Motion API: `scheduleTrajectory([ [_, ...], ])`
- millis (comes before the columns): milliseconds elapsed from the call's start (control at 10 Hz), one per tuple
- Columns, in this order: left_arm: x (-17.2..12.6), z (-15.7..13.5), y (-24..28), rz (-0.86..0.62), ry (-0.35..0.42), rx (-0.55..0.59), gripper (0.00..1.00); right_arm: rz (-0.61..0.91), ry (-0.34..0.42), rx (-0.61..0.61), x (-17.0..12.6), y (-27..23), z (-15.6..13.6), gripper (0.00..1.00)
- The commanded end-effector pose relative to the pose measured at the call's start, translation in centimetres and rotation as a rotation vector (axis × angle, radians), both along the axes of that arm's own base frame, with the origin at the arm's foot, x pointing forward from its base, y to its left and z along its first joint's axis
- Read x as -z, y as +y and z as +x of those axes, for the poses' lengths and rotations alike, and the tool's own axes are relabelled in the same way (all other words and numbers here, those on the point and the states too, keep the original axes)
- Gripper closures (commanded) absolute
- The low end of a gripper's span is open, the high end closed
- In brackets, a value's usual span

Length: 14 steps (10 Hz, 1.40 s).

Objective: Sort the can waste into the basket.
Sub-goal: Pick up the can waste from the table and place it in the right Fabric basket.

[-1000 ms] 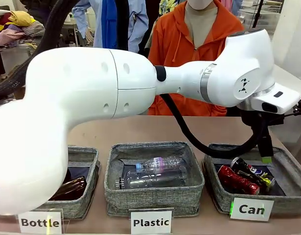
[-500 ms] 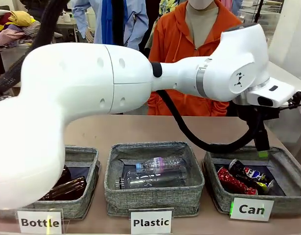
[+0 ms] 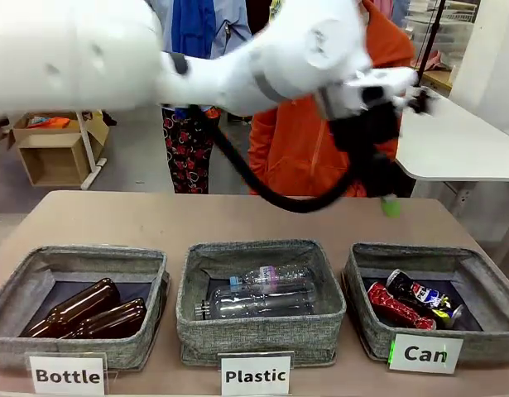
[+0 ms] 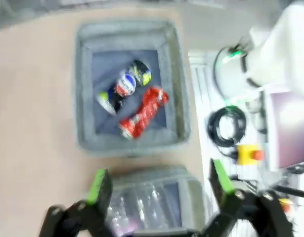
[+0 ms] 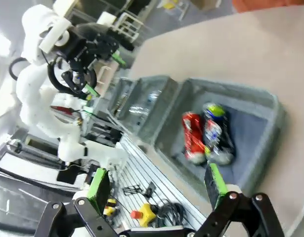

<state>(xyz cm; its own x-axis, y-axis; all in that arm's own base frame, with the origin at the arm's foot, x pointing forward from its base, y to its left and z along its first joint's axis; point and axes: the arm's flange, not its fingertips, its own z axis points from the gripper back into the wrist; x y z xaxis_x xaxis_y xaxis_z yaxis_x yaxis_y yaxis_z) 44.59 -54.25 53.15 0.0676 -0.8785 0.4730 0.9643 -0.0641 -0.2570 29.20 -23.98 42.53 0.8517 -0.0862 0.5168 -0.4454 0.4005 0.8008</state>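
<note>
The left arm has been lifted clear of the bins since a second ago: then its gripper hung low over the "Can" basket, and now the left gripper is seen raised above the worktop, up and back from that basket, in front of the person in orange. Both cans are already lying inside the basket; the red can is settled on the dark base, with the black can just beside it, apparently touching. From this the sorting is judged to be done, and the arm's rise reads as a retreat after the last drop.

In the left wrist view the left gripper is shown with its green pads spread wide and nothing between them; the basket and its two cans, red and black, are seen well beyond the fingertips. The right gripper is likewise held wide apart and empty, with the basket and the cans well apart from it. The brown bottles and the clear plastic bottles are left in their own bins.
</note>
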Motion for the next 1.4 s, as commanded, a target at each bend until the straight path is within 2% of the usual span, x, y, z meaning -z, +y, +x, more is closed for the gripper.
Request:
scheduleTrajectory([
  [0,0.4,-3.1,11.7,-0.106,0.094,-0.085,0.0,0.061,0.08,-0.095,0.3,4.5,4.4,0.0],
  [100,0.5,-3.0,16.4,-0.164,0.128,-0.142,0.0,0.109,0.112,-0.125,0.8,7.3,6.3,0.0],
  [300,2.6,-4.0,27.1,-0.281,0.201,-0.392,0.0,0.195,0.183,-0.15,2.4,13.9,8.7,0.0],
  [400,3.9,-4.3,32.8,-0.389,0.243,-0.508,0.0,0.211,0.237,-0.14,3.1,16.7,9.6,0.0],
  [600,8.2,-4.7,44.2,-0.626,0.351,-0.781,0.0,0.193,0.29,-0.092,3.8,20.4,10.6,0.0],
  [700,11.4,-4.4,48.4,-0.714,0.43,-0.897,0.0,0.209,0.287,-0.06,3.8,21.6,11.0,0.0],
  [800,14.9,-4.2,51.8,-0.787,0.539,-0.953,0.0,0.206,0.294,-0.092,3.6,22.7,10.9,0.0],
  [900,17.6,-4.1,53.8,-0.849,0.612,-0.993,0.0,0.219,0.324,-0.107,3.4,23.1,10.9,0.0],
  [1000,19.0,-4.2,54.5,-0.901,0.628,-0.976,0.0,0.195,0.327,-0.193,3.5,22.7,11.0,0.0],
  [1100,16.0,-6.1,54.1,-0.742,0.561,-0.999,0.0,0.2,0.292,-0.121,4.3,22.3,11.3,0.0],
  [1300,16.0,-6.1,54.1,-0.742,0.561,-0.999,0.0,0.2,0.292,-0.121,4.3,22.3,11.3,0.0],
])
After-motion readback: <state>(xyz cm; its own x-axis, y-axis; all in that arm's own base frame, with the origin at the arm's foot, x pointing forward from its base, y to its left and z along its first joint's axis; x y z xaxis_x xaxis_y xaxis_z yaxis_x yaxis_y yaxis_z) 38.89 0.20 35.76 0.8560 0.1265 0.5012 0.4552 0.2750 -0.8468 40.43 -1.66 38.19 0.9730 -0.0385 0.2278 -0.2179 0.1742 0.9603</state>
